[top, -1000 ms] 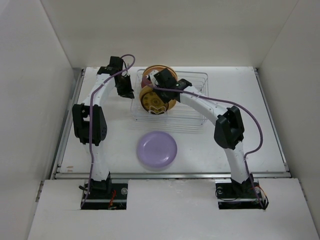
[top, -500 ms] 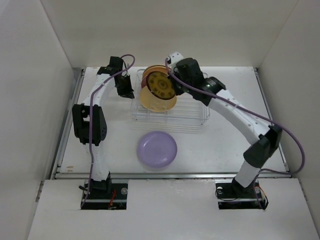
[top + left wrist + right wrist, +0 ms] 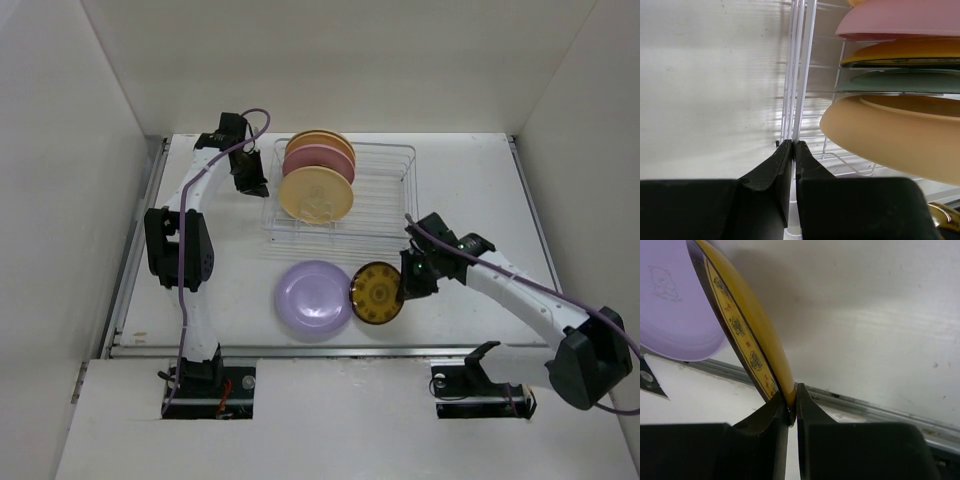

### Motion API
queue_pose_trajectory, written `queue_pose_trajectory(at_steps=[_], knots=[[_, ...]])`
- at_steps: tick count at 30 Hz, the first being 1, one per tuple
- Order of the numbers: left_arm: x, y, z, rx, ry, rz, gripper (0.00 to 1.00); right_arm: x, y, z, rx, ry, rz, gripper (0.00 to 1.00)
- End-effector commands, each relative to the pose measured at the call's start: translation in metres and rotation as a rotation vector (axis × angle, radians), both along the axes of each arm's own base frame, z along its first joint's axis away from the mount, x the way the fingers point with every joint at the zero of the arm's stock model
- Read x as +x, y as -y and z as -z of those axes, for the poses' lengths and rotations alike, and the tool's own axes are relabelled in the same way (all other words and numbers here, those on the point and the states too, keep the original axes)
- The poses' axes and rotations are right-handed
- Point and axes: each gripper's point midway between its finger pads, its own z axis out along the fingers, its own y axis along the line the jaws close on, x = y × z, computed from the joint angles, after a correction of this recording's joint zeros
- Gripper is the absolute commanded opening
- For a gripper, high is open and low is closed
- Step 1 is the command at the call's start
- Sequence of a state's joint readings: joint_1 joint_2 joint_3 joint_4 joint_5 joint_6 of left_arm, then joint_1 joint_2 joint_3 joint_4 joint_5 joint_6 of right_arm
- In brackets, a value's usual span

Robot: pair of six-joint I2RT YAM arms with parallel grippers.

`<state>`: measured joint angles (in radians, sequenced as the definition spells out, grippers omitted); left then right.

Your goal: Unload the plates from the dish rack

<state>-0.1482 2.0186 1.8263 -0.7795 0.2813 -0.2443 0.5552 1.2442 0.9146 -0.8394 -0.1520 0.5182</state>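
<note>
Small yellow-brown plate [image 3: 377,292]: out of the rack, at 5 o'clock from it and well apart; tilted, patterned face showing from above, rim just beside the lilac plate at that plate's 3 o'clock. Whether its lower edge touches the table cannot be told.
Right gripper [image 3: 792,405]: jaws narrow, pinching the rim of the small yellow-brown plate from its 3 o'clock side.
Lilac plate [image 3: 313,297]: flat on the table, at 6 o'clock from the rack, apart from it.
Dish rack [image 3: 385,215]: wire basket at the table's 12 o'clock side; plates stand on edge in its left part.
Cream plate [image 3: 316,194]: nearest of the racked plates, leaning back.
Teal plate [image 3: 890,82]: thin edge seen only in the left wrist view, just behind the cream plate.
Orange-yellow plate [image 3: 910,49]: next behind the teal one.
Pink plate [image 3: 320,157]: behind these; one more orange-yellow rim shows past it at 12 o'clock.
Left gripper [image 3: 793,147]: at the rack's 9 o'clock edge, jaws pressed together with the rim wire running between the fingertips.
Table [image 3: 480,180]: white surface under everything.
</note>
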Motion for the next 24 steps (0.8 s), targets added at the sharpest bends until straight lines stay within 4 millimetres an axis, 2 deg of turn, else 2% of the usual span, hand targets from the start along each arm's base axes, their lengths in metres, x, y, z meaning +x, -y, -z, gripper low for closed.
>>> queue_pose_trajectory(at_steps=[1,4,6,7,9,10,12,13,14,17,19,20,24], knots=[[-0.035,0.005,0.013,0.019,-0.141,0.001,0.00,-0.005,-0.005,-0.009,0.121,-0.032,0.173,0.00],[-0.037,0.001,0.007,0.034,-0.125,-0.016,0.00,-0.002,0.023,0.024,0.007,-0.081,0.299,0.00],[-0.048,-0.003,0.015,0.050,-0.164,-0.019,0.00,0.001,0.038,0.040,-0.054,-0.110,0.369,0.00],[-0.051,-0.003,0.014,0.046,-0.166,-0.029,0.00,-0.002,0.042,0.049,-0.079,-0.145,0.380,0.00],[-0.063,-0.004,0.018,0.048,-0.192,-0.037,0.00,0.005,0.042,0.050,-0.070,-0.134,0.392,0.00],[-0.066,-0.008,0.015,0.042,-0.193,-0.059,0.00,0.010,0.036,0.046,-0.039,-0.120,0.385,0.00],[-0.070,-0.012,0.024,0.040,-0.208,-0.079,0.00,0.016,0.033,0.038,-0.013,-0.106,0.389,0.00],[-0.066,-0.016,0.018,0.025,-0.185,-0.090,0.00,0.020,0.032,0.031,0.004,-0.082,0.388,0.00],[-0.068,-0.019,0.020,0.018,-0.197,-0.097,0.00,0.026,0.029,0.021,0.025,-0.051,0.388,0.00],[-0.068,-0.019,0.024,0.024,-0.212,-0.087,0.00,0.029,0.033,0.019,0.014,-0.043,0.404,0.00],[-0.065,-0.019,0.017,0.025,-0.196,-0.079,0.00,0.026,0.039,0.032,-0.023,-0.079,0.418,0.00],[-0.065,-0.019,0.021,0.026,-0.205,-0.079,0.00,0.021,0.046,0.042,-0.049,-0.104,0.433,0.00],[-0.063,-0.027,0.020,0.047,-0.202,-0.098,0.00,0.006,0.060,0.065,-0.104,-0.171,0.491,0.16]])
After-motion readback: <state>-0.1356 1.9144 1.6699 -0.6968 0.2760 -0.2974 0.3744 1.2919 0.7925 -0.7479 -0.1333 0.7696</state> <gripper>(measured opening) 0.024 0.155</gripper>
